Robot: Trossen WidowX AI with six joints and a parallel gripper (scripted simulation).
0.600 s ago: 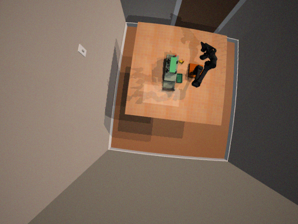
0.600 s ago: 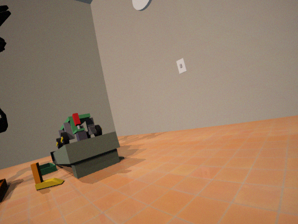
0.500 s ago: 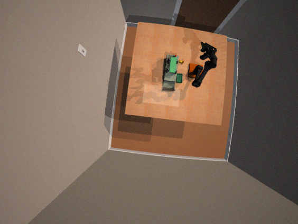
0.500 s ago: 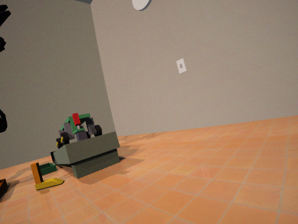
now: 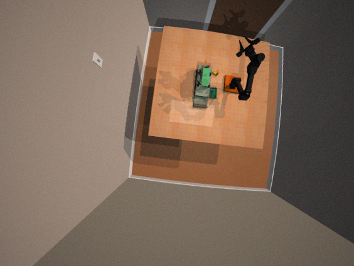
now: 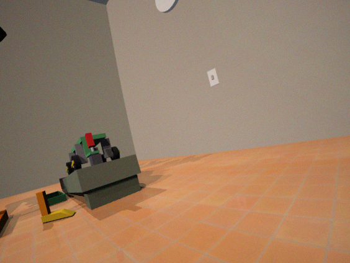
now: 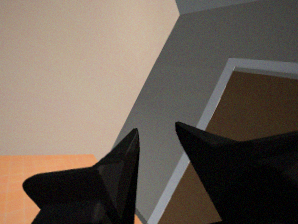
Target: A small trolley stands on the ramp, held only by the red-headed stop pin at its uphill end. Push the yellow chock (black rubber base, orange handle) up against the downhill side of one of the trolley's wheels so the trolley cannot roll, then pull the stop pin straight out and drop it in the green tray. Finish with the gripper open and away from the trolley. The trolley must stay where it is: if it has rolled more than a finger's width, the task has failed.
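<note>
The green trolley stands on the grey ramp. The stop pin's red head stands up at the ramp's uphill end, by the trolley's end. The yellow chock stands on the table beside the ramp's uphill part, its orange handle upright. The green tray is empty, beside the lower part of the ramp. My gripper is partly open and empty, raised well away from the trolley, chock and pin.
The arm's orange base stands on the table on the chock's and tray's side of the ramp. The table's edge lies below the gripper in the top view. The wrist view shows walls, a dark door and a table corner.
</note>
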